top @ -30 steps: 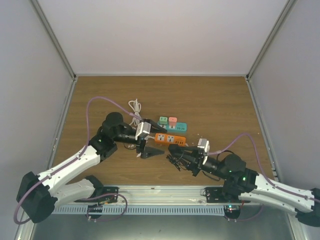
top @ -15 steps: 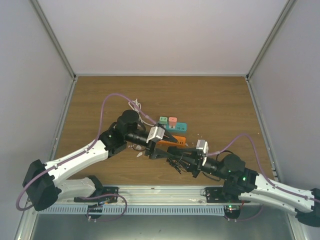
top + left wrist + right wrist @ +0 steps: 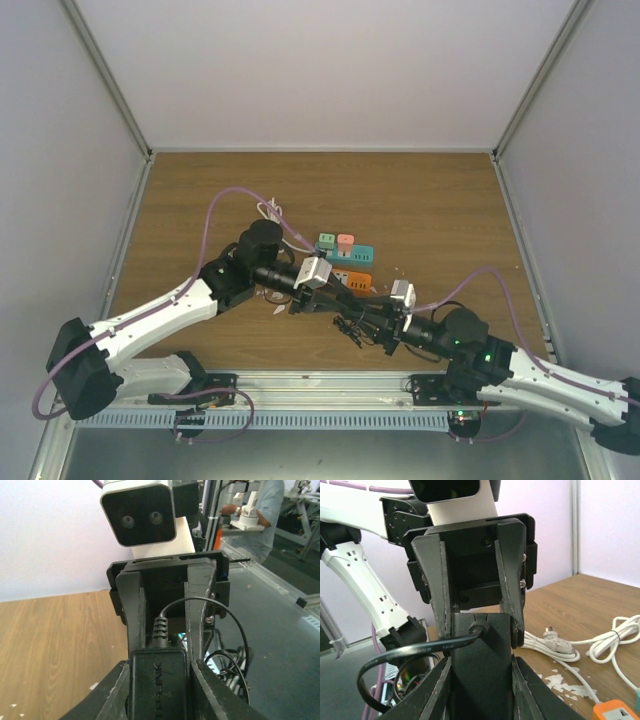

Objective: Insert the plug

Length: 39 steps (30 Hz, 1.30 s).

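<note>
plug (image 3: 159, 686) seemingly clamped between left gripper (image 3: 480, 626), right gripper (image 3: 165, 641)

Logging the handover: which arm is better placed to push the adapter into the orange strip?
Left, probably: both grippers hold the adapter, but the left gripper sits high above the strip, the right gripper farther back.

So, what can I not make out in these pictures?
- Prongs of the black adapter: both wrist views, hidden behind its own body.
- Sockets of the orange power strip: top view, too small, partly covered by the left pincer.
- Seating of the green plug and pink plug in the teal strip: top view, too small.
</note>
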Tool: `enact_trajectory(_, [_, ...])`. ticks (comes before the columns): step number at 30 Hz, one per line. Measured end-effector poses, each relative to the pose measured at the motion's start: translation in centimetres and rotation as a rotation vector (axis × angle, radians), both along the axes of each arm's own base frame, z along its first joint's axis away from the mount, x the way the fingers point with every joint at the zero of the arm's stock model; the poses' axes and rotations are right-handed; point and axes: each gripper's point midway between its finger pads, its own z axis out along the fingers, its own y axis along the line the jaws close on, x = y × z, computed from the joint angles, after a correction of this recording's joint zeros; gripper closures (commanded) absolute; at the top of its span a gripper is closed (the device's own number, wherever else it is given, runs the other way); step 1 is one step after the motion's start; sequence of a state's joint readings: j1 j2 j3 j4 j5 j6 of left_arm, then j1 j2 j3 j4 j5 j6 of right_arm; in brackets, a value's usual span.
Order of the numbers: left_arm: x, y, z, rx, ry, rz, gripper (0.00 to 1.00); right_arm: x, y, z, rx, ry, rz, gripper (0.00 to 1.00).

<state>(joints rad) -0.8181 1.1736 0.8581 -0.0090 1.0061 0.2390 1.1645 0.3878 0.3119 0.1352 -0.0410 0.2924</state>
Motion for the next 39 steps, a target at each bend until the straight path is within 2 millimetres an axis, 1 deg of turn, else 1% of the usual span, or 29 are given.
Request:
enact_trajectory(3, [-0.1, 0.1, -0.1, 0.017, 0.029, -0.003, 0.99, -0.1, 0.0, -0.2, -0.015, -0.017, 0.005, 1.00])
enact_trajectory(6, [-0.3, 0.2, -0.2, 0.022, 0.039, -0.008, 1.00, -0.2, 0.1, -0.3, -0.018, -0.021, 0.009, 1.00])
enact_trajectory(7, [-0.3, 0.2, -0.1, 0.021, 0.039, -0.009, 1.00, -0.2, 0.1, -0.3, -0.018, -0.022, 0.010, 0.98])
enact_trajectory(8, [-0.3, 0.2, -0.1, 0.021, 0.039, -0.009, 1.00, -0.2, 0.1, -0.3, -0.018, -0.022, 0.010, 0.91])
enact_trajectory(9, [-0.3, 0.2, -0.1, 0.021, 0.039, -0.009, 1.00, -0.2, 0.1, -0.3, -0.018, -0.022, 0.010, 0.71])
enact_trajectory(10, [-0.3, 0.2, -0.2, 0.022, 0.039, -0.009, 1.00, -0.2, 0.1, -0.3, -0.018, -0.021, 0.010, 0.32])
enact_trajectory(11, [-0.3, 0.2, -0.2, 0.022, 0.039, -0.009, 1.00, -0.2, 0.1, -0.3, -0.018, -0.021, 0.010, 0.08])
enact_trajectory(12, [-0.3, 0.2, -0.2, 0.021, 0.036, -0.010, 1.00, -0.1, 0.1, -0.3, -0.016, -0.015, 0.008, 0.01])
enact_trajectory(16, [-0.2, 0.0, -0.2, 0.022, 0.019, 0.000, 1.00, 0.7, -0.2, -0.4, -0.012, 0.008, -0.040, 0.00])
enact_trajectory(19, [0.4, 0.0, -0.2, 0.025, 0.004, 0.039, 1.00, 1.9, -1.0, -0.8, -0.030, 0.065, -0.123, 0.00])
enact_trajectory(23, [1.9, 0.2, 0.0, 0.025, -0.045, 0.152, 1.00, 3.7, -3.0, -1.4, -0.047, 0.232, -0.270, 0.00])
enact_trajectory(25, [2.7, 0.3, -0.1, 0.032, -0.061, 0.202, 1.00, 4.2, -4.3, -2.1, -0.052, 0.339, -0.342, 0.01])
enact_trajectory(27, [3.6, 0.2, -0.5, 0.047, -0.070, 0.248, 1.00, 4.6, -6.0, -3.4, -0.052, 0.448, -0.421, 0.00])
enact_trajectory(29, [4.6, -0.1, -1.3, 0.072, -0.073, 0.292, 1.00, 4.6, -7.3, -4.5, -0.039, 0.533, -0.472, 0.00])
enact_trajectory(31, [6.2, -0.5, -2.8, 0.126, -0.068, 0.348, 1.00, 4.6, -8.7, -5.5, -0.014, 0.607, -0.524, 0.00])
enact_trajectory(34, [8.4, -1.1, -5.3, 0.205, -0.054, 0.419, 1.00, 4.8, -10.3, -5.8, 0.039, 0.661, -0.586, 0.00])
enact_trajectory(37, [9.5, -1.4, -7.5, 0.272, -0.037, 0.451, 1.00, 5.2, -10.9, -6.4, 0.037, 0.676, -0.638, 0.00])
enact_trajectory(39, [10.2, -1.5, -8.6, 0.304, -0.035, 0.470, 1.00, 5.5, -11.0, -6.9, 0.014, 0.679, -0.669, 0.00])
